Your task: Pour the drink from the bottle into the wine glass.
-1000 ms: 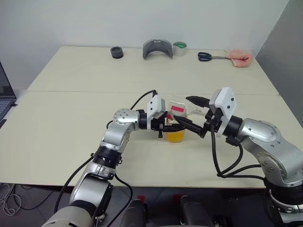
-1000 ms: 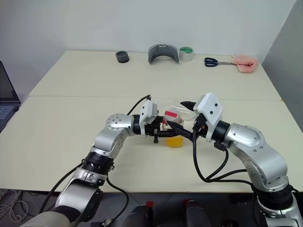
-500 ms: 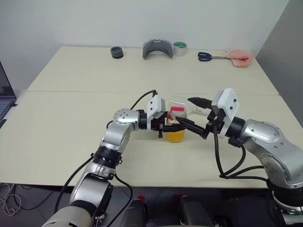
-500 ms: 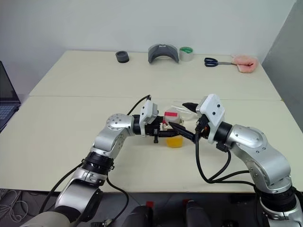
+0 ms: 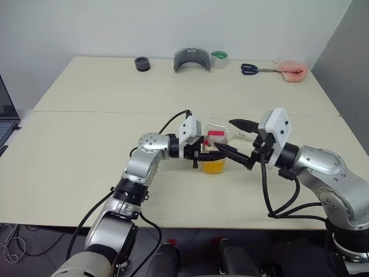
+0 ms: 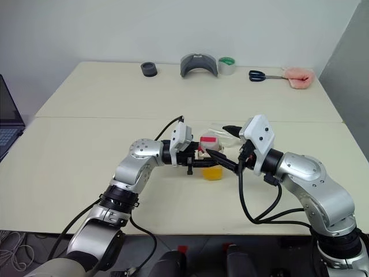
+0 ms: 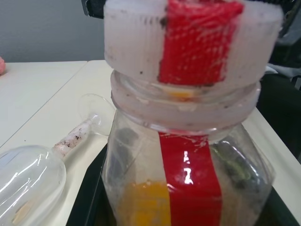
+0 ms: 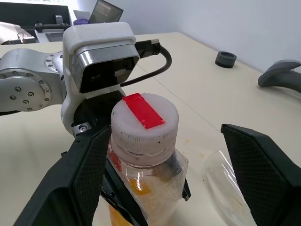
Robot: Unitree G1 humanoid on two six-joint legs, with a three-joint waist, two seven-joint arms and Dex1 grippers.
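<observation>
The bottle is held upright above the middle of the table, its white cap with a red stripe on top. The orange drink fills its lower part. My left gripper is shut on the bottle's body from the left. My right gripper is open, and its two black fingers straddle the capped top without touching it. The wine glass lies on its side on the table just behind the bottle, with its foot pointing to the right.
Along the far edge of the table lie a black ring, a grey curved piece, a tape roll, scissors and a pink object. A laptop sits at the far left.
</observation>
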